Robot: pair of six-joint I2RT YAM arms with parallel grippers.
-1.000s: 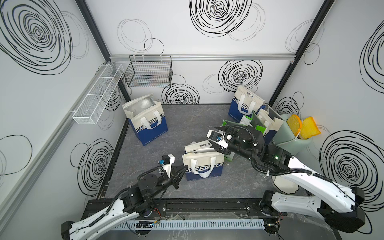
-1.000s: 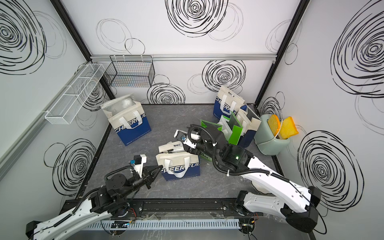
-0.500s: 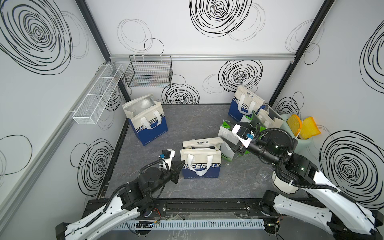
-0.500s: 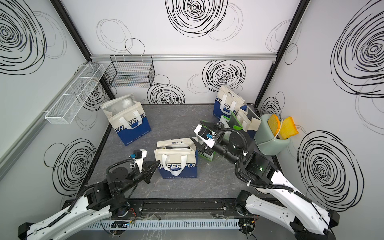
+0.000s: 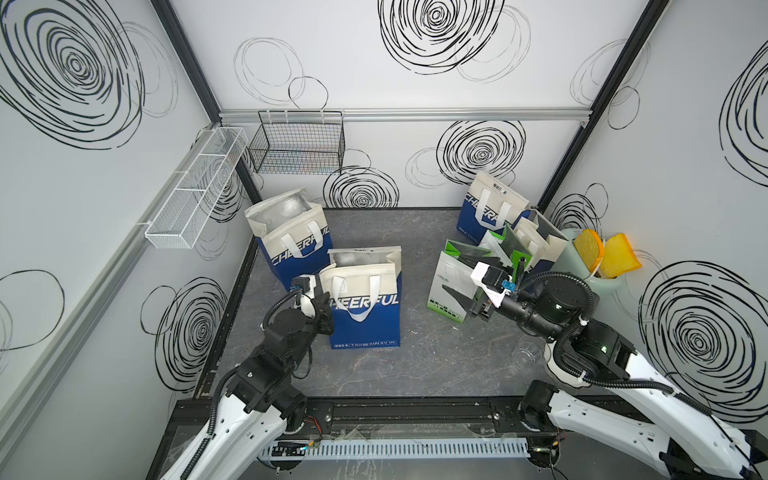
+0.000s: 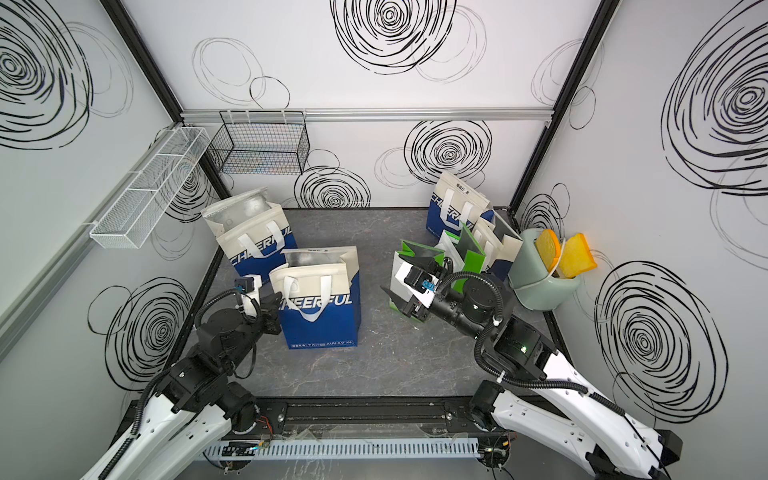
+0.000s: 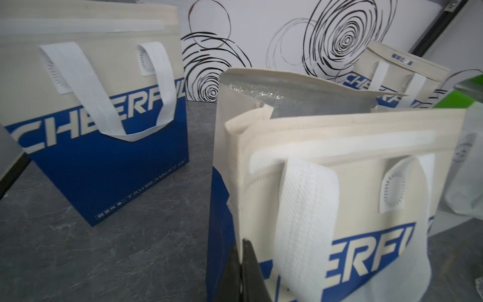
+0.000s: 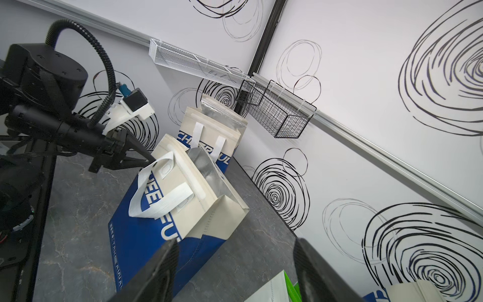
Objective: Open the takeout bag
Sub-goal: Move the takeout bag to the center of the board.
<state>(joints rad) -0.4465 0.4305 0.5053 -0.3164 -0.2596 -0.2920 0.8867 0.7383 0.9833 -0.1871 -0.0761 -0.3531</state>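
Grey tabletop (image 5: 436,365) bears the takeout bag (image 5: 365,307) upright, mouth gaping upward.

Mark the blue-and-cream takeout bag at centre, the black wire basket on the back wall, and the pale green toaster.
Blue-and-cream takeout bag (image 5: 372,330): a top view, blue front panel.
Black wire basket (image 5: 297,143): a top view, wire mesh.
Pale green toaster (image 6: 544,293): a top view, side of body.

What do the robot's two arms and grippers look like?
The left arm and right arm have white shells near the base and black cylindrical joints above. A black ribbed cable loops beside each wrist, which carries a white-mounted black camera with a blue connector. The left gripper and right gripper have black tapering fingers.
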